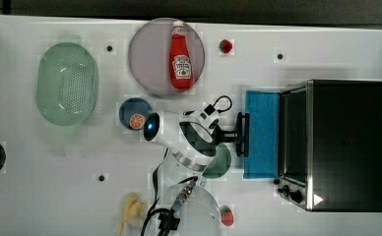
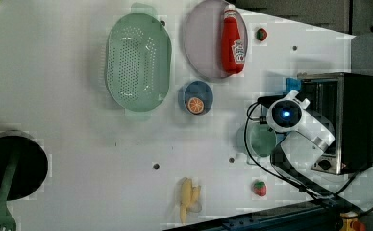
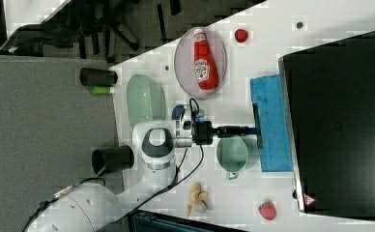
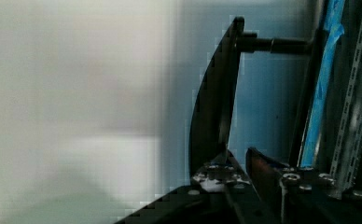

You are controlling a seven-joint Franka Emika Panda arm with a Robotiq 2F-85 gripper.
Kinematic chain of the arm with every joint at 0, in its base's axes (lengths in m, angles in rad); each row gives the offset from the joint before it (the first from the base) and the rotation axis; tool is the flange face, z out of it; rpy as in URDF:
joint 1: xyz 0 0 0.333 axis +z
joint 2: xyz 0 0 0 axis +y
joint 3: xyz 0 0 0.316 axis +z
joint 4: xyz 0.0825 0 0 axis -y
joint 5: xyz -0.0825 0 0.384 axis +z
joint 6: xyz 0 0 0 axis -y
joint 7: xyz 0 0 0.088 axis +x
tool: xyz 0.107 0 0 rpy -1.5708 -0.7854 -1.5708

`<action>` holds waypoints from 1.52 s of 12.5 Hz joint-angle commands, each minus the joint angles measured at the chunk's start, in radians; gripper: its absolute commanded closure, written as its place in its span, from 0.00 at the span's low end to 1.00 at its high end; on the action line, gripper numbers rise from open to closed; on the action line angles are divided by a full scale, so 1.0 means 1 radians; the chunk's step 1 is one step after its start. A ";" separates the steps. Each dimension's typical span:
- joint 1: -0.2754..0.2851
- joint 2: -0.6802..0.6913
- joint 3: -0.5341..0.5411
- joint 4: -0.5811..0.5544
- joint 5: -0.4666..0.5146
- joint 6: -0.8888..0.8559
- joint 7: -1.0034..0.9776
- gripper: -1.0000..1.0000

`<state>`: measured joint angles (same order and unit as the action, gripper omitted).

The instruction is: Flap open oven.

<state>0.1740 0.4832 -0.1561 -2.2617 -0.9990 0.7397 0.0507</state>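
Lying ketchup bottle (image 1: 181, 56) on grey plate (image 1: 147, 64), orange slice (image 1: 137, 120) in small blue bowl (image 1: 131, 108), green colander (image 1: 67, 83) on tabletop (image 1: 41, 162), oven (image 1: 349, 145) at top view's right, door (image 1: 262, 132) shut or nearly shut, arm stretched level, pincer (image 1: 239, 134) clamped on door handle (image 1: 243, 147).
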 commanded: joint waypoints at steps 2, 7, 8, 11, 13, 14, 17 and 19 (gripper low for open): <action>0.011 0.054 -0.010 0.027 -0.009 0.051 0.079 0.83; 0.000 -0.103 -0.034 0.032 0.203 0.139 0.083 0.83; -0.005 -0.166 -0.038 0.031 0.302 0.133 0.083 0.83; -0.019 -0.363 -0.069 0.034 0.586 0.044 0.076 0.83; -0.019 -0.489 -0.081 0.044 0.688 -0.049 0.069 0.83; -0.019 -0.550 -0.081 0.057 0.728 -0.101 0.069 0.83; -0.017 -0.692 -0.074 0.137 0.866 -0.313 0.076 0.83; -0.017 -0.743 -0.074 0.224 0.906 -0.492 0.076 0.83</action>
<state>0.1575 -0.3042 -0.2356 -2.0176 -0.1108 0.2737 0.0892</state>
